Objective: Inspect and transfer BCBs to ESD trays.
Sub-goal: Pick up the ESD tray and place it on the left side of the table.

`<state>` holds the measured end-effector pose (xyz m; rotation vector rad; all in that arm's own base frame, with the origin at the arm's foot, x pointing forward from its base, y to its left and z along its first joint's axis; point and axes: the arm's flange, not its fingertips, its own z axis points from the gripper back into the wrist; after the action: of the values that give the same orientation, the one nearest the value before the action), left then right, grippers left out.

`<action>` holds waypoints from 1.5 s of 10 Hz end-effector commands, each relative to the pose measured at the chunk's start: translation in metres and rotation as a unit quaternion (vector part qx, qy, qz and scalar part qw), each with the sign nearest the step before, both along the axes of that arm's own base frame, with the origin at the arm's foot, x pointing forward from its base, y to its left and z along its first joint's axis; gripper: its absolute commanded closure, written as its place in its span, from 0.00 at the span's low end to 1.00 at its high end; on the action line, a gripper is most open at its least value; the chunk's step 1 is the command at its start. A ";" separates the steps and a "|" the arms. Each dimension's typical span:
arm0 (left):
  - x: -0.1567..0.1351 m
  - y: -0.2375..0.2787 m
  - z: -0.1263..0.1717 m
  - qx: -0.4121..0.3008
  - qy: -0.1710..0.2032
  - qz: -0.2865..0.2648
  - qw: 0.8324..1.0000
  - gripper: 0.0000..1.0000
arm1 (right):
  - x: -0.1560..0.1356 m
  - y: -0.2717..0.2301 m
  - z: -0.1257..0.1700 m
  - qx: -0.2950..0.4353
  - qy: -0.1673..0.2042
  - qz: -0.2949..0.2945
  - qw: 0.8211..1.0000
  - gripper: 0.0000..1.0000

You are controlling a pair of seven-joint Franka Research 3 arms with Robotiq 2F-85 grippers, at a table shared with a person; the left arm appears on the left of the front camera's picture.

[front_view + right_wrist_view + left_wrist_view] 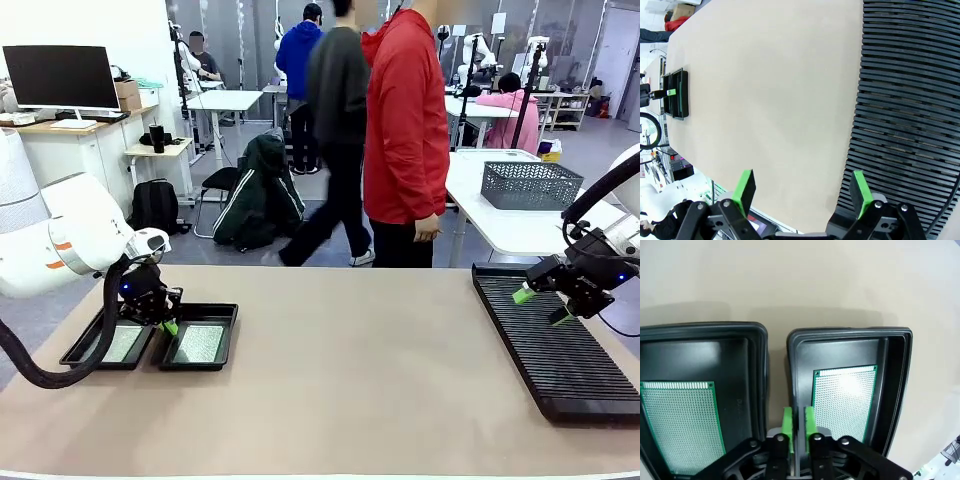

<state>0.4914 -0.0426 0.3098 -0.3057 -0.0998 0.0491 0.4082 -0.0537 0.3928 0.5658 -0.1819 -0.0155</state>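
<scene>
Two black ESD trays sit side by side at the table's left front, the left tray (98, 366) (757, 340) and the right tray (231, 320) (850, 332). A green BCB lies flat in each: one (122, 343) (680, 425) in the left tray, one (200, 344) (845, 400) in the right. My left gripper (168, 325) (798, 415) straddles the right tray's inner wall, its green pads (787, 422) a narrow gap apart with the wall between them. My right gripper (541, 306) (803, 182) stands wide open and empty over the ribbed rack's near-left edge.
The long black ribbed rack (560, 350) (910, 100) lies at the table's right. The tan table top (350, 370) stretches bare between trays and rack. A person in a red jacket (405, 130) stands at the far side. A grey mesh basket (530, 185) sits on a white table behind.
</scene>
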 end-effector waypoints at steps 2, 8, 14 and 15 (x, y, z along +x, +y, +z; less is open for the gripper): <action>0.001 -0.008 0.010 0.018 0.005 0.003 1.000 0.65 | -0.001 0.001 0.001 0.000 0.002 -0.002 1.000 0.00; -0.011 -0.028 0.057 0.055 -0.006 -0.010 0.998 0.10 | -0.001 0.001 0.001 0.000 0.002 -0.002 1.000 0.00; -0.036 -0.051 0.142 0.152 -0.007 -0.037 0.988 0.00 | -0.001 0.001 0.001 0.000 0.002 -0.002 1.000 0.00; -0.038 -0.049 0.148 0.156 -0.007 -0.043 0.987 0.00 | -0.001 0.001 0.001 0.000 0.002 -0.002 1.000 0.00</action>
<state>0.4522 -0.0924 0.4559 -0.0196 -0.1161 -0.0585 0.4081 -0.0538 0.3928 0.5658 -0.1820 -0.0157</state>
